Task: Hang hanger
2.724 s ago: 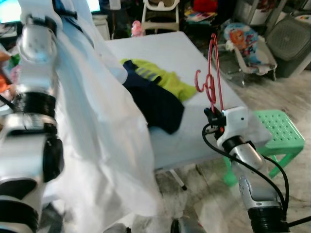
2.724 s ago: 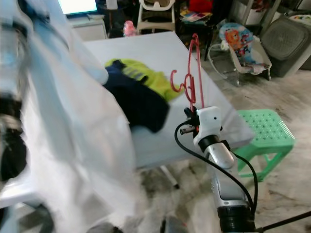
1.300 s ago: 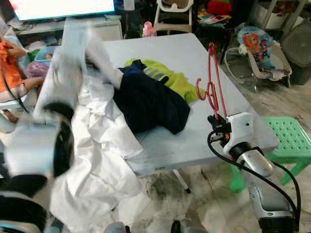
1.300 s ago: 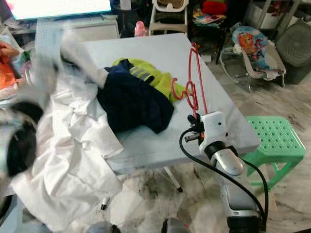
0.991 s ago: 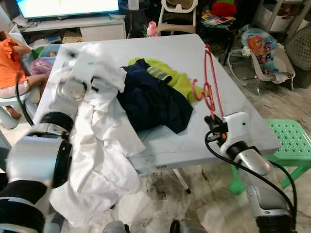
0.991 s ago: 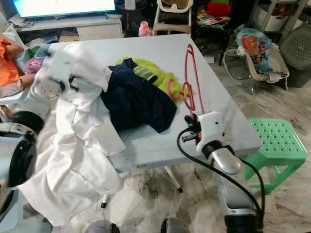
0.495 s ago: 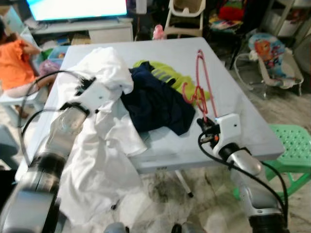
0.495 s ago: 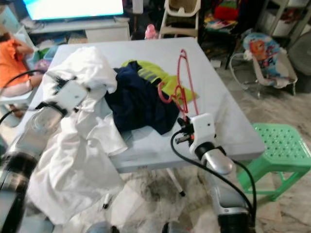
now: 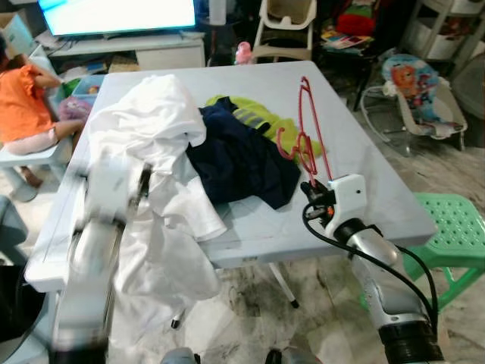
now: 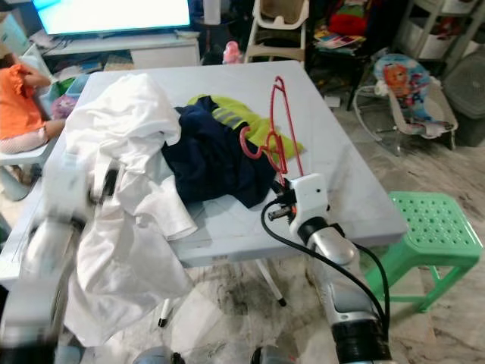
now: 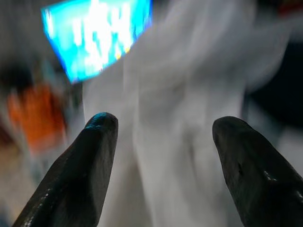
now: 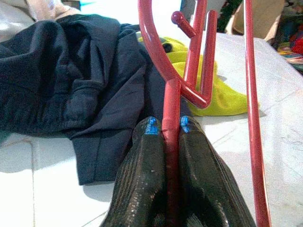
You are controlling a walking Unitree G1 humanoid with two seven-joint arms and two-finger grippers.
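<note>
Upright, red hanger [image 12: 171, 101] in right hand [image 12: 165, 130]

Family home: baby bouncer [image 9: 422, 83], high chair [image 9: 285, 23], television [image 9: 117, 14], laundry-strewn table [image 9: 379, 205].

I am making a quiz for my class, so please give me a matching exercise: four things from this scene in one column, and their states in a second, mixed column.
1. red plastic hanger
2. white crumpled shirt
3. dark navy garment
4. green plastic stool

a. standing on the floor
b. lying beside yellow-green cloth
c. held upright in the right end effector
d. draped over the table's edge

Pairs: 1-c, 2-d, 3-b, 4-a
</note>
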